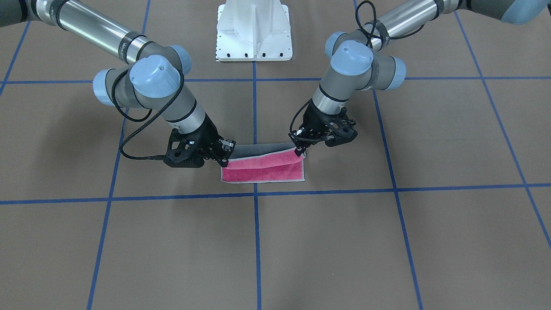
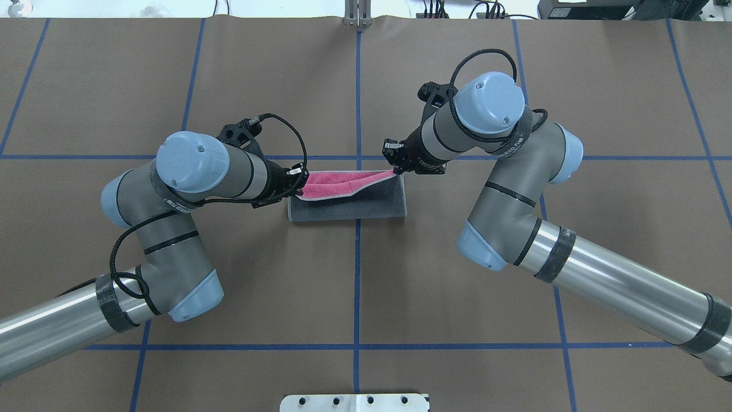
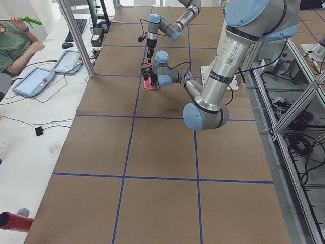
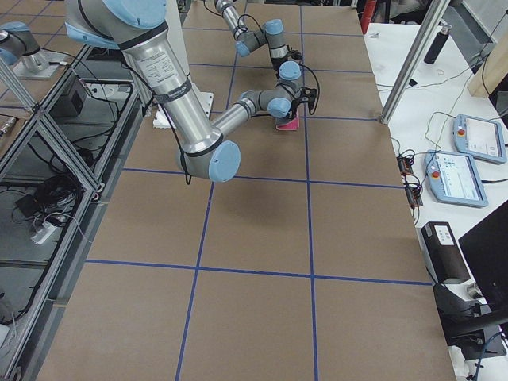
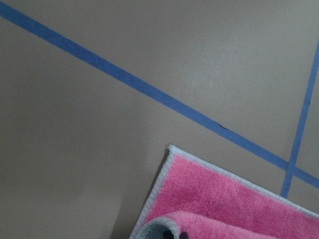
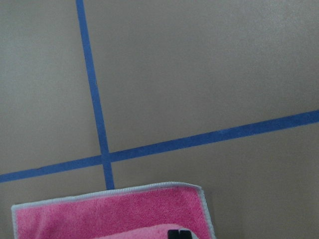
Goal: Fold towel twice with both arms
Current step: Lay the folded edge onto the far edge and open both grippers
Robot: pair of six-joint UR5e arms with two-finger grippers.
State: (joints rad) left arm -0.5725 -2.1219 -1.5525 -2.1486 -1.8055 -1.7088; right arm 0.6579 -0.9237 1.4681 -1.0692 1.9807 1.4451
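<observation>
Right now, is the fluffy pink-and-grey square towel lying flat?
No, the left gripper and right gripper hold one towel edge lifted over the pink face.

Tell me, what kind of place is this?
Probably a robotics lab: a left arm and right arm work over a table gridded with blue tape, with control tablets and a keyboard alongside.

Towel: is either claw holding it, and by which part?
Both. The left claw pinches one corner of the lifted edge of the towel, the right claw the opposite corner; the rest lies on the table.
</observation>
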